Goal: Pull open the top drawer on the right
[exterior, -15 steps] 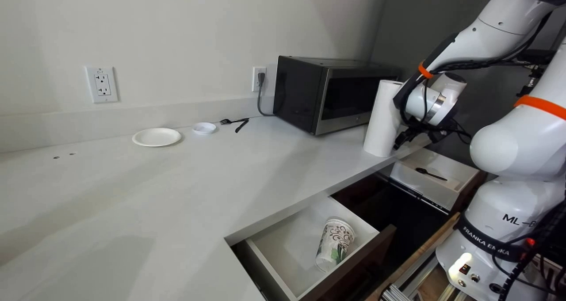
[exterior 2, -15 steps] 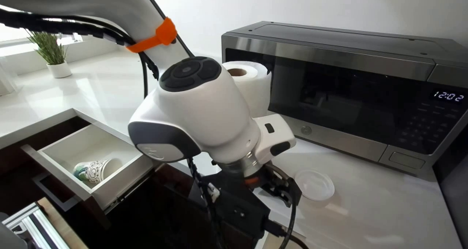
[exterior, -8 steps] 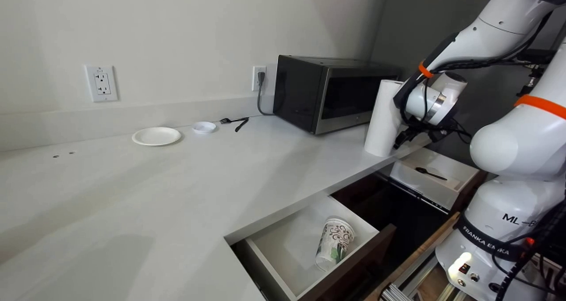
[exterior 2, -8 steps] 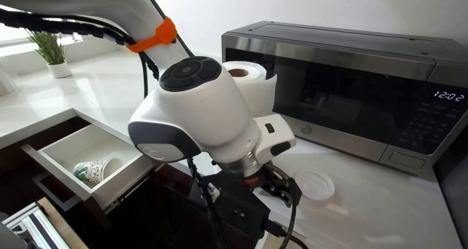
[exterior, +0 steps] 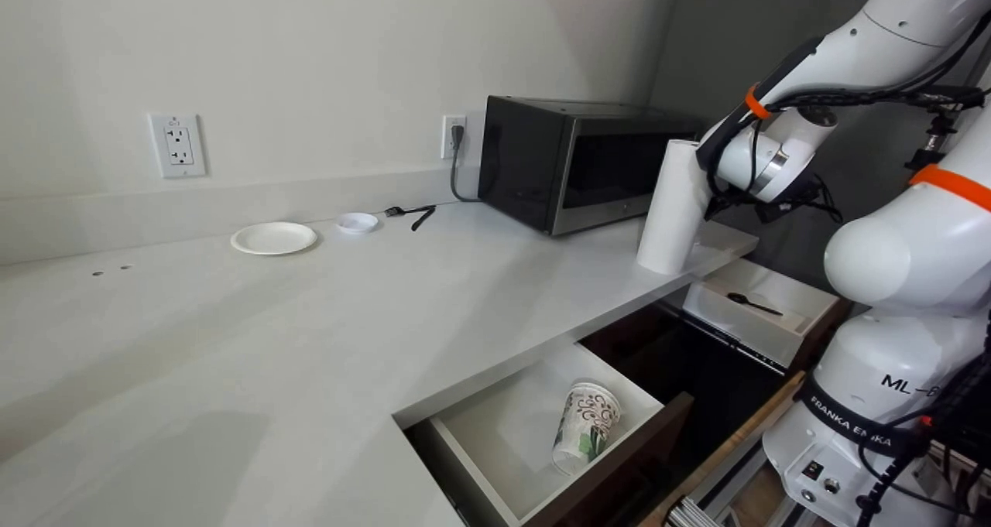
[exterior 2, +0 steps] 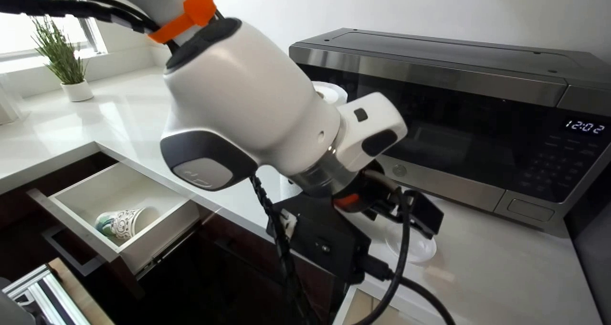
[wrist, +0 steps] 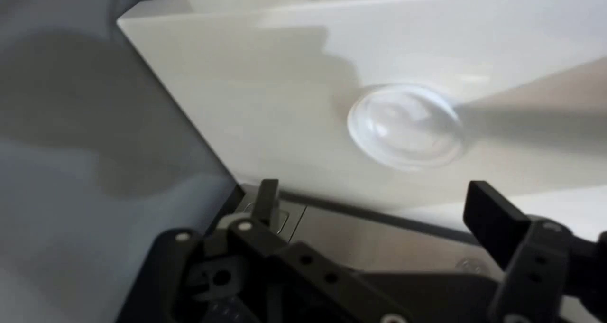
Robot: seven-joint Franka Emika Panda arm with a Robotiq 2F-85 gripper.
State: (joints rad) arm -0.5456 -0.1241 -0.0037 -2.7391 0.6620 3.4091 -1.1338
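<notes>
Top right drawer (exterior: 743, 331) stood open, black spoon (exterior: 754, 305) inside.
You held the tool (wrist: 372, 194) spread wide and released above the desk (exterior: 325, 349).

In an exterior view, a wide bare stretch of counter (exterior: 348, 341) leaves passage across the middle. On the right, the paper towel roll (exterior: 672, 206) stands in front of the microwave (exterior: 588, 171). The near drawer (exterior: 495, 412) and right drawer (exterior: 742, 329) jut past the counter, a dark gap between them; a cup (exterior: 586, 426) fills part of the near one. In the wrist view, the space between the spread fingers (wrist: 493, 218) is free; a shallow dish (wrist: 405, 126) lies beyond.
</notes>
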